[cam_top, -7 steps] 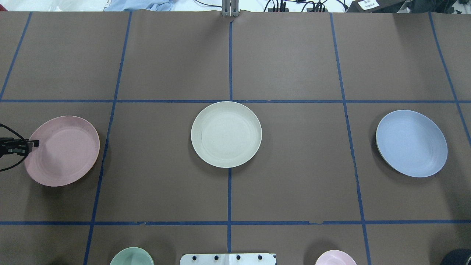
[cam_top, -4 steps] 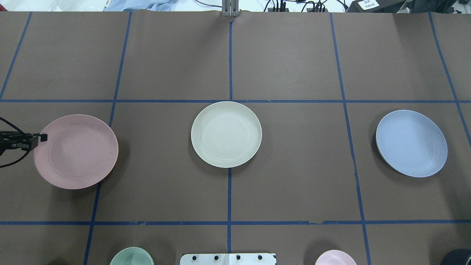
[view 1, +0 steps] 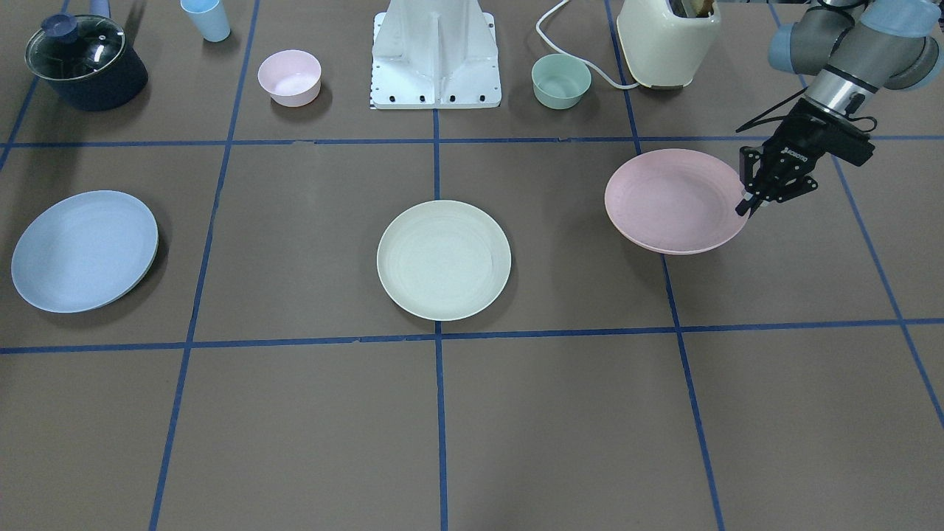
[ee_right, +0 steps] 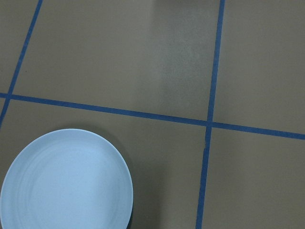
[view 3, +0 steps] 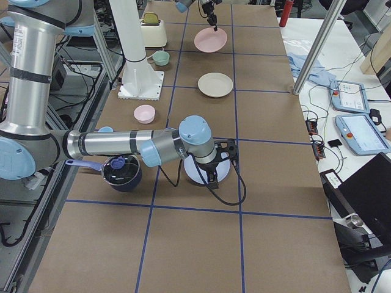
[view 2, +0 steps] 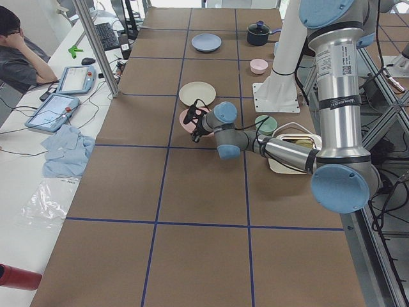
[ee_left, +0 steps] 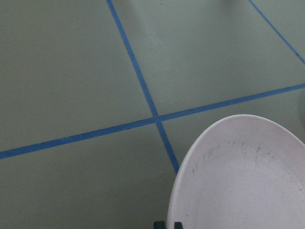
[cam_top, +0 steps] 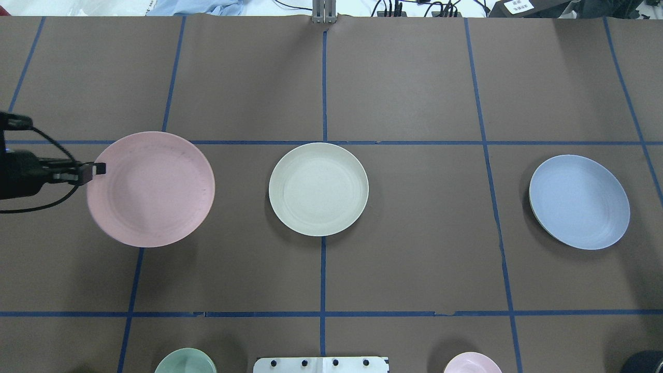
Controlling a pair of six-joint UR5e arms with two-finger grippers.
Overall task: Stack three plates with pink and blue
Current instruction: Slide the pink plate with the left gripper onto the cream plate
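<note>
My left gripper is shut on the left rim of the pale pink plate and holds it level above the table, left of the cream plate. The front view shows the same grip on the pink plate, whose shadow falls below it. The pink plate fills the lower right of the left wrist view. The pale blue plate lies flat at the right. My right gripper shows only in the exterior right view, near the blue plate; it is open.
Along the robot's side stand a small green bowl, a small pink bowl, the white robot base, a cream toaster, a dark lidded pot and a blue cup.
My left gripper has carried the pink plate to the right, toward the cream plate, and a little farther from the robot. The cream and blue plates have not moved.
</note>
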